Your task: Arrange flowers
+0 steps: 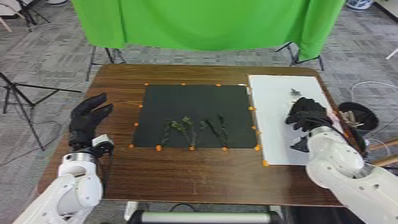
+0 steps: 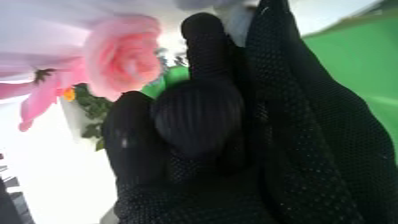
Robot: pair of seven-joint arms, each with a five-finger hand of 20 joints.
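Observation:
On the white board at the right lies my right hand (image 1: 308, 114), low over its surface. A small greyish sprig (image 1: 295, 92) rests on the board beyond the hand, and a bit of pink (image 1: 334, 116) shows at the hand's outer side. Beside the black glove of my right hand (image 2: 200, 117) in the right wrist view are a pink rose (image 2: 124, 55) and a thinner-petalled pink flower (image 2: 40, 102); whether the hand grips either is unclear. Several green stems (image 1: 186, 131) lie on the black mat (image 1: 191, 100). My left hand (image 1: 87, 119) is open at the table's left edge.
Orange markers (image 1: 137, 124) line the mat's edges. Beyond the table's right edge stands a dark bin (image 1: 358, 115) with things inside. Green cloth (image 1: 209, 22) hangs behind the far edge of the brown table (image 1: 191, 175).

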